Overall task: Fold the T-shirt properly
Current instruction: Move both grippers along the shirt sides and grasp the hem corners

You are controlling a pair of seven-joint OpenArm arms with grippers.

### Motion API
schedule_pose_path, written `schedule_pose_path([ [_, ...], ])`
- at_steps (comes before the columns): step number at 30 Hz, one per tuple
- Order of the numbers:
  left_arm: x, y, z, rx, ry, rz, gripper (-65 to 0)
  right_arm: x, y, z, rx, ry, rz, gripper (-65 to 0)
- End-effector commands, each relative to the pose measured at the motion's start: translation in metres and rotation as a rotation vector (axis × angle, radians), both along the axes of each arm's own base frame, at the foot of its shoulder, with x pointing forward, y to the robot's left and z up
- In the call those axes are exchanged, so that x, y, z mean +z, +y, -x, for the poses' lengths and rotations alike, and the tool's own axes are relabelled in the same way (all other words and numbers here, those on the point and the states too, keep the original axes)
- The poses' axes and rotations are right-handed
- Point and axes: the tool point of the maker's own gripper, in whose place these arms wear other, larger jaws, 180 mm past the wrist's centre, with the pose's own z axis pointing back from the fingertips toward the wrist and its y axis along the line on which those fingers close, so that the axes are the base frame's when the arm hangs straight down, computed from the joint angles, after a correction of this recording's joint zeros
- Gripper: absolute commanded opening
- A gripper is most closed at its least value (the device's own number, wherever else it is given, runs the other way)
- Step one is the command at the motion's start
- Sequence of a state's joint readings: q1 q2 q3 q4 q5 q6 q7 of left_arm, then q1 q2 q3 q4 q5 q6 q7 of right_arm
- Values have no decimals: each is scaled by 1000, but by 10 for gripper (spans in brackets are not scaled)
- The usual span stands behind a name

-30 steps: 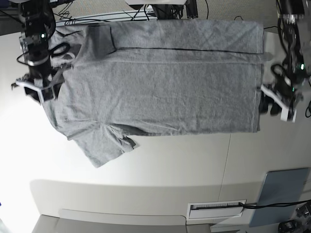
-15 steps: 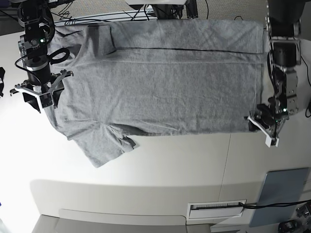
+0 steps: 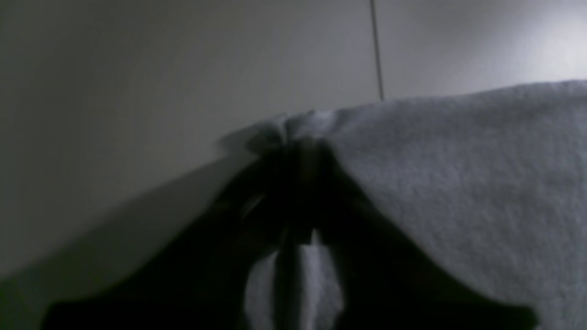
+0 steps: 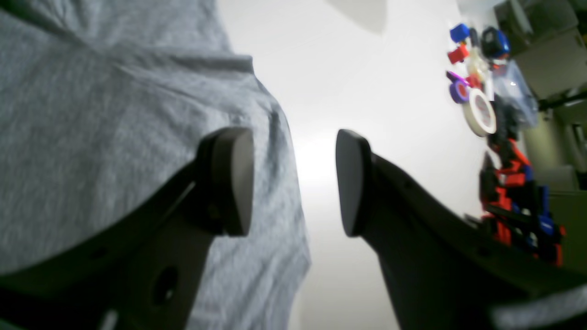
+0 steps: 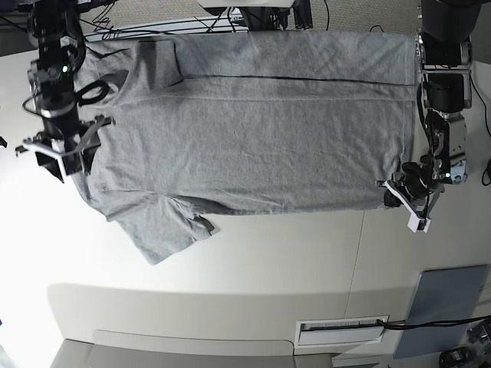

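Grasp step: T-shirt [image 5: 253, 130] flat on table [image 5: 268, 261], left gripper [image 3: 293, 183] pinched on hem corner, right gripper [image 4: 293, 183] apart over shoulder edge (not yet gripping); next, right closes, then lift tog.

one t-shirt [image 5: 253, 130], two claws: left claw [image 5: 401, 201], right claw [image 5: 57, 149].
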State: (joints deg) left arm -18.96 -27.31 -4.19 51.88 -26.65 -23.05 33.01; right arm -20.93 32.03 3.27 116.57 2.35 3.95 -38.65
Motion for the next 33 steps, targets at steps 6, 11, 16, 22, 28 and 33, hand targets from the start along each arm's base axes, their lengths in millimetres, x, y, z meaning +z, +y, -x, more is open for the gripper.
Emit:
schedule_pose_path([
  [6, -2, 5, 5, -21, 48, -31, -650, -10, -13, -47, 70, 40, -80, -364],
  [11, -1, 0, 6, -53, 48, -24, -650, -5, -27, -93, 43, 45, -200, -364],
  [16, -1, -1, 6, -57, 47, -22, -650, -23, -23, -135, 10, 144, -337, -364],
  [22, -1, -1, 6, -57, 47, -23, -650, -43, 6, -179, 0, 294, -359, -364],
  [28, -1, -1, 6, -57, 47, -23, -650, -62, 26, -204, -50, 410, -363, -364],
  [33, -1, -1, 6, -57, 47, -23, -650, -78, 24, -214, -105, 435, -427, -364],
])
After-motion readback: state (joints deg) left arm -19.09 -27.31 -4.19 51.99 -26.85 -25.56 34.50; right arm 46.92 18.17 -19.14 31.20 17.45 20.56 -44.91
